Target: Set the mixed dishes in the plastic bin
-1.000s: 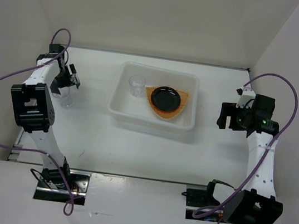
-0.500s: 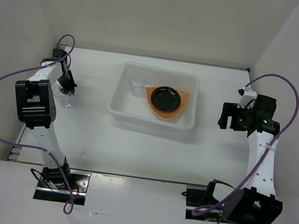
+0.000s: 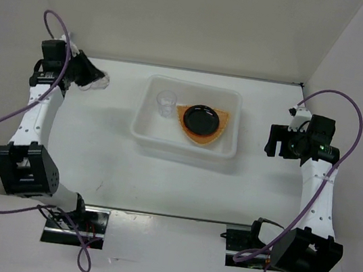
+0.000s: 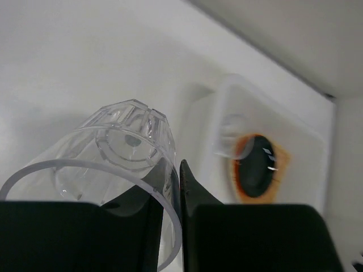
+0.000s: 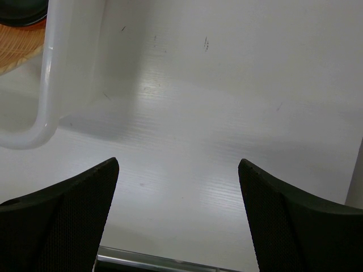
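My left gripper (image 4: 169, 180) is shut on the wall of a clear cup (image 4: 122, 141), one finger inside the rim and one outside. It holds the cup off the table, to the left of the plastic bin (image 3: 183, 148); in the top view this gripper (image 3: 93, 79) is near the back left corner. In the bin lie another clear cup (image 3: 166, 101) and a black dish (image 3: 202, 118) resting on the tan woven plate (image 3: 203, 137). My right gripper (image 3: 275, 140) stands open and empty to the right of the bin (image 5: 45, 85), well above the table.
White walls close in the table at the back and on both sides. A purple cable (image 3: 340, 105) loops over each arm. The left arm reaches along the left wall. A metal rail (image 5: 147, 262) runs along the near table edge.
My left gripper closed on the clear cup that stood on the table at the left. It then lifted the cup and swung back toward the far left corner. The right arm stayed put.
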